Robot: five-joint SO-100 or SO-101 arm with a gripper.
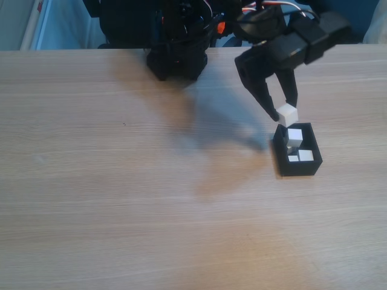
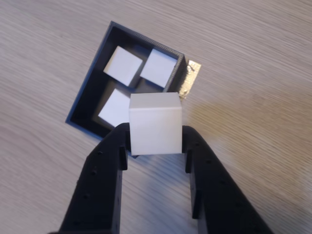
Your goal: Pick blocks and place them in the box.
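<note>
The pincer [image 2: 155,146] grips a white block [image 2: 155,123] just above the box's [image 1: 298,167] near rim, toward the bench's [image 1: 121,211] right edge. Three blocks already crowd inside; released here, it could clip the wall and tumble out.

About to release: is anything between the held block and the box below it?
Nothing solid. In the fixed view the held block in the pincer hangs just above the box; only air separates them. Three blocks already lie inside.

Wooden table [image 1: 121,199] under black box [image 1: 297,168]
</note>
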